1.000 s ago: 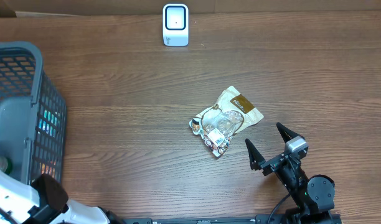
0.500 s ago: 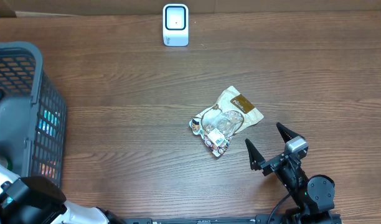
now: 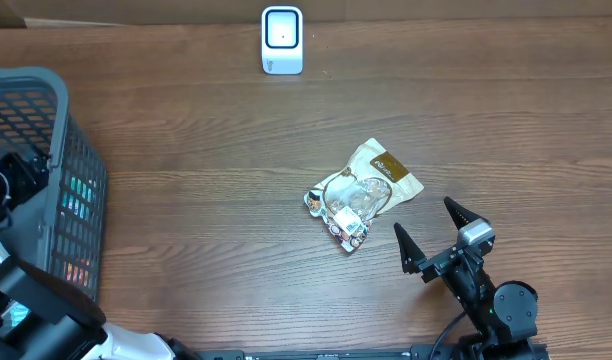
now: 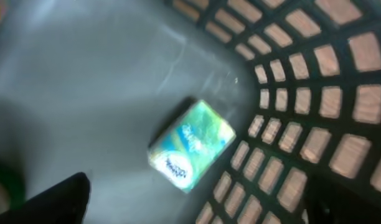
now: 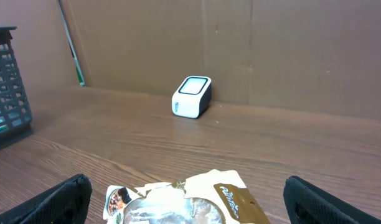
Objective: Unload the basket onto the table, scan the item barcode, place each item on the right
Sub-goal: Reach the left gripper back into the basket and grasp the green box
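The white barcode scanner [image 3: 282,40] stands upright at the table's far edge, also seen in the right wrist view [image 5: 192,96]. A tan and clear snack bag [image 3: 361,193] lies flat mid-table, just ahead of my right gripper [image 3: 441,235], which is open and empty; the bag [image 5: 197,202] lies beyond its fingers. My left gripper [image 4: 190,211] hangs open inside the grey basket [image 3: 71,130], above a green packet [image 4: 190,144] lying against the mesh wall. Nothing sits between its fingers [image 4: 60,199].
The basket's mesh wall [image 4: 315,124] curves close on the right of the left gripper. Other items show through the mesh [image 3: 78,200]. A brown cardboard wall [image 5: 271,43] backs the table behind the scanner.
My left arm has come down into the basket. The right arm, the bag and the scanner have not moved.
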Available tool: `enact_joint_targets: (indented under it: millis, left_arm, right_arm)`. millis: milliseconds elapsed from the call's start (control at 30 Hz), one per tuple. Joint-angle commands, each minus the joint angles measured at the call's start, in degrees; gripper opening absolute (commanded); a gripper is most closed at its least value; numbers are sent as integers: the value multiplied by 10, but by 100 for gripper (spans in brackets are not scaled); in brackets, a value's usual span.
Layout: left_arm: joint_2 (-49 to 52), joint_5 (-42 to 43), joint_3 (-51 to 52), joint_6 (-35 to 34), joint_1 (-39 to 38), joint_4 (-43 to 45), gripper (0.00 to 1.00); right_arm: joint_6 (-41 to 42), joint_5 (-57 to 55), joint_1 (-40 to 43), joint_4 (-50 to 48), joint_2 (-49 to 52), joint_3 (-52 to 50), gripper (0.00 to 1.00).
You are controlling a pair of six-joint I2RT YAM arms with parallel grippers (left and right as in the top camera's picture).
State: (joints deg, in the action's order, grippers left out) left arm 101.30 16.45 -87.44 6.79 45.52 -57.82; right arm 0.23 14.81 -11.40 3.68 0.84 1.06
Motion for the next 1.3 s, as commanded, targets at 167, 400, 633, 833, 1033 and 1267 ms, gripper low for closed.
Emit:
enact_joint_targets:
  millis: [167,400,633,833,1033,1267]
  left_arm:
    - [-3,23,144,34,1,140,78]
    - [-3,-2,205,35,1,207,73]
    - [-3,-5,250,22,1,263,31]
    - [-3,-5,262,13,1,275,4]
    - [-7,-4,243,-19,1,245,4]
    - [-46,16,118,-141,2,147,4]
  right_arm:
    - [2,-1,-2,-3,-7,-6,100]
    - [2,-1,-2,-3,-7,-6,100]
    - [2,-1,-2,-3,-7,-6,100]
    - [2,-1,-2,-3,-7,-6,100]
    - [2,-1,-2,-3,-7,-6,100]
    - [2,-1,-2,-3,-7,-6,100]
